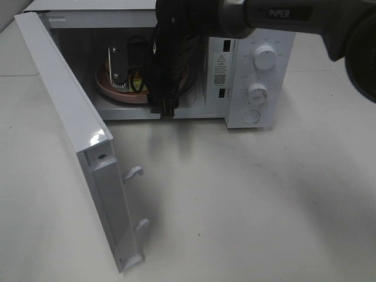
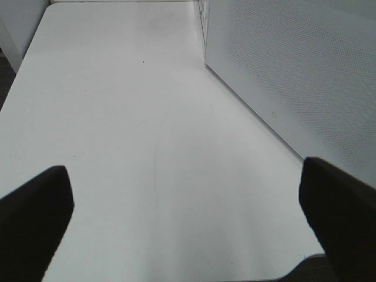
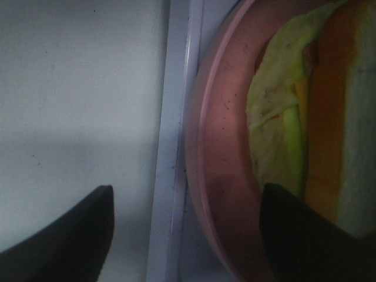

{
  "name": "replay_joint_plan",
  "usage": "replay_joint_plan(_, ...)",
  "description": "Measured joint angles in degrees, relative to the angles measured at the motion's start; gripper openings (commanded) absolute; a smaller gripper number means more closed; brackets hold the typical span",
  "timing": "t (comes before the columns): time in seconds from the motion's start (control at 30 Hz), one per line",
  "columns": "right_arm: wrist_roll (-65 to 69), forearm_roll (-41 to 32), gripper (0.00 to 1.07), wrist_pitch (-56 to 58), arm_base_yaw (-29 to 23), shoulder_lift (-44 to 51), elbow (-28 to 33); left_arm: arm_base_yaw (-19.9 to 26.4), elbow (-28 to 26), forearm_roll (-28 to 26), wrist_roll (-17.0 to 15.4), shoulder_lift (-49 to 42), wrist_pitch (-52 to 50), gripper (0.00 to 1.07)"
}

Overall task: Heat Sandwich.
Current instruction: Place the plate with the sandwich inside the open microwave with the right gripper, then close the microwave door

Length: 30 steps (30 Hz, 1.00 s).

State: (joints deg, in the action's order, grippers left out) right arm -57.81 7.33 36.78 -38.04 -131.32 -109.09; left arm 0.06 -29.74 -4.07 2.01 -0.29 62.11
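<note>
**Item 1. Microwave** (image 1: 258,76): white, standing at the far side of the tabletop (image 1: 264,205). Its door (image 1: 70,123) is swung fully open towards the camera, showing two hooked latches (image 1: 134,172) on its free edge. The control panel carries two round dials (image 1: 264,57), one above the other, with a round button (image 1: 251,116) beneath them.

**Item 2. Plate** (image 1: 111,88): round and pink, lying on the floor of the microwave's cavity. From the high view most of it is hidden by the arm.

**Item 3. Sandwich** (image 3: 329,106): lies on the plate, inside the microwave. It has pale bread, a golden-tan crust and a light green leafy filling (seen clearly only from the right wrist).

**Item 4. Right arm** (image 1: 281,13): dark, marked "PiPER", reaching in through the door opening.

**Item 5. Right tool** (image 3: 187,194): fingers stand well apart and clamp nothing. The plate's rim passes beneath the gap. One finger is over the pale surface outside the plate, the other over the plate by the sandwich's edge.

**Item 6. Left tool** (image 2: 183,170): fingers spread wide and empty, above bare tabletop, with a white perforated panel (image 2: 294,70) alongside. It does not show in the high view.
</note>
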Motion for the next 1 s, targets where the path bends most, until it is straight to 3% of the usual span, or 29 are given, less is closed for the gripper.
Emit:
replay_joint_plan(0.63, 0.06, 0.86, 0.69, -10.08, 0.0, 14.32, 22.92, 0.0, 0.0, 0.0, 0.0, 0.0, 0.0, 1.0)
replay_joint_plan(1.0, 4.41, 1.03, 0.69, -11.23, 0.0, 23.32, 32.66, 0.0, 0.0, 0.0, 0.0, 0.0, 0.0, 1.0)
